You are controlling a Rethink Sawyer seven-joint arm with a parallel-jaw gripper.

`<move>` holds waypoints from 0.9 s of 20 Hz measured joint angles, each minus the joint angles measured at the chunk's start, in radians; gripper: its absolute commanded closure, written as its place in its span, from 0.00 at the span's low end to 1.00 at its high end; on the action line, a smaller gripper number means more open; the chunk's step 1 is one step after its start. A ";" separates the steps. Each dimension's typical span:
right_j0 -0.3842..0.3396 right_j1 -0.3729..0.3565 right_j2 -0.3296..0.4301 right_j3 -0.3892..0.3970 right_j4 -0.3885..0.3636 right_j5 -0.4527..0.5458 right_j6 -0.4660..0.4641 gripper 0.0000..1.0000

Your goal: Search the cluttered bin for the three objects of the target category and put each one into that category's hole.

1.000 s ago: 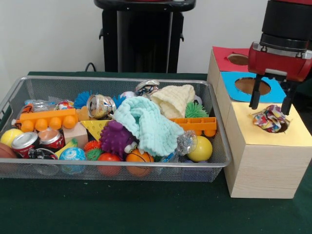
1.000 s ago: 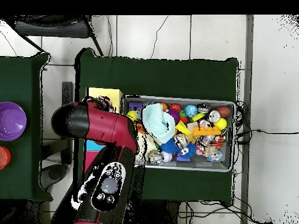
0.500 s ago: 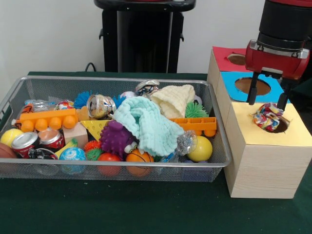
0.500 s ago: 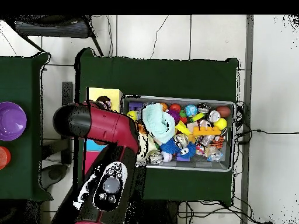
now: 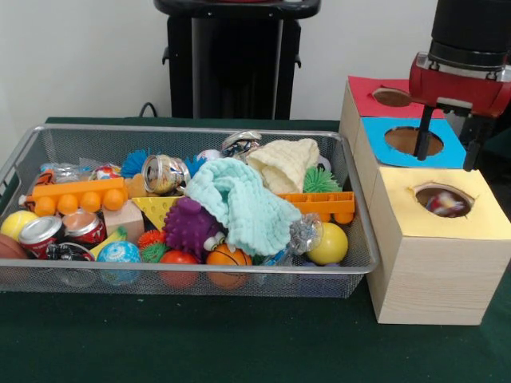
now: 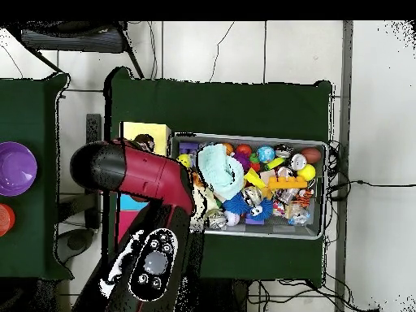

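My gripper (image 5: 445, 162) hangs open and empty above the wooden box, over the edge between its blue panel (image 5: 455, 152) and its yellow panel (image 5: 415, 219). A multicoloured fabric scrunchie (image 5: 444, 204) lies down inside the yellow hole, only partly showing. In the wire bin (image 5: 48, 144) a teal cloth (image 5: 239, 199) is draped over the toys, with a cream knitted cloth (image 5: 283, 163) behind it. In the overhead view the red arm (image 6: 138, 175) covers most of the box, and the teal cloth (image 6: 215, 166) shows in the bin (image 6: 317, 231).
The bin also holds cans (image 5: 164, 173), balls, a purple spiky toy (image 5: 190, 226) and orange bricks (image 5: 76, 194). The box's red panel (image 5: 363, 100) has its own hole. A purple bowl (image 6: 16, 168) sits on a side table.
The scrunchie, which sat on the rim of the yellow hole, has dropped down inside it. The gripper has risen and stays open.
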 measured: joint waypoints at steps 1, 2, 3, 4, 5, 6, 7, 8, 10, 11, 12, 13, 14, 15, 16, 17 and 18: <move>0.000 -0.005 0.000 0.000 0.003 0.000 0.002 0.00; 0.000 -0.011 0.000 0.000 0.006 0.000 0.004 0.00; 0.000 -0.015 0.000 0.000 0.009 0.000 0.005 0.00; 0.000 -0.022 0.000 0.000 0.012 0.000 0.005 0.00; 0.000 -0.028 0.000 0.000 0.014 0.000 0.006 0.00; 0.000 -0.034 0.000 0.000 0.016 0.000 0.007 0.00; 0.000 -0.049 0.000 0.000 0.017 0.002 0.009 0.00; 0.000 -0.053 0.000 0.000 0.018 0.003 0.009 0.00; -0.001 -0.066 0.000 0.000 0.016 0.008 0.009 0.00; -0.004 -0.069 0.000 -0.001 0.016 0.010 0.009 0.00; -0.006 -0.073 0.000 -0.001 0.015 0.013 0.009 0.00; -0.013 -0.077 0.000 -0.002 0.013 0.017 0.009 0.00; -0.023 -0.080 0.000 -0.003 0.009 0.021 0.009 0.00; -0.035 -0.083 0.000 -0.004 0.003 0.025 0.009 0.00; -0.050 -0.084 0.000 -0.005 -0.004 0.027 0.009 0.00; -0.067 -0.086 0.000 -0.005 -0.011 0.029 0.009 0.00; -0.085 -0.088 0.000 -0.005 -0.019 0.029 0.009 0.00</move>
